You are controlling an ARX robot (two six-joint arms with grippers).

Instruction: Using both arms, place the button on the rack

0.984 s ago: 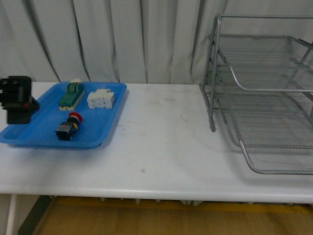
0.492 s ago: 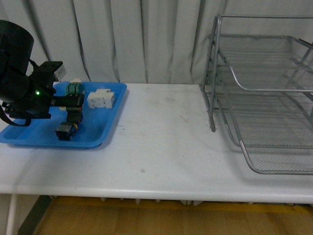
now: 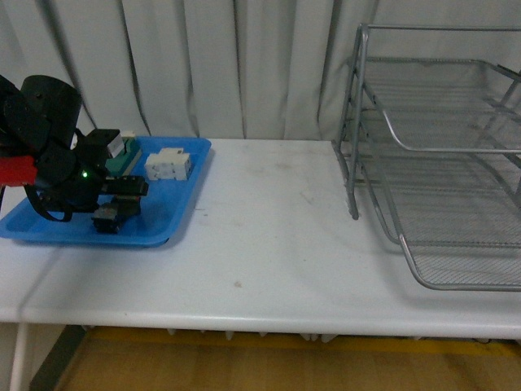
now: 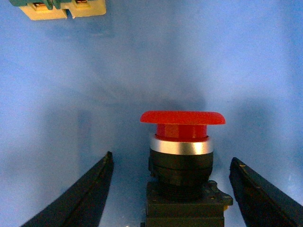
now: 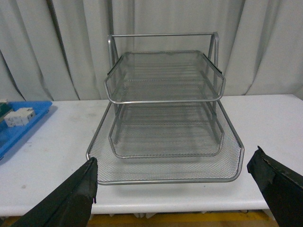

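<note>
The fingers [image 4: 90, 194] of the left gripper [image 4: 170, 157] are spread wide, one on each side of the button [image 4: 182, 142] and touching neither side, so nothing is held yet. The button lies in the blue tray [image 3: 167, 205] near the counter's left edge, close to the tray's front rim, with its red cap pointing toward the terminal block [image 4: 61, 8]. The step in hand looks like the grasp. It would go best if the gripper came a little further over the black body and closed squarely there, below the ring under the cap. The rounded cap would likely slip out of a pinch, and a skewed squeeze could spin the part across the smooth plastic. A straight lift should also avoid the white part [image 3: 168, 164] at the tray's back. The right gripper [image 5: 175, 156] has its fingers just as wide apart and empty, facing the rack [image 5: 165, 109], which suggests it will receive or guide the button later. The rack stands at the counter's right end, toward the back corner, its lowest mesh tray drawn out toward the front edge and well apart from the blue tray. The counter [image 3: 277, 244] is white with faint scuffs. A pale curtain [image 3: 244, 65] hangs behind its back edge, and a wood-toned floor shows below the front edge.
</note>
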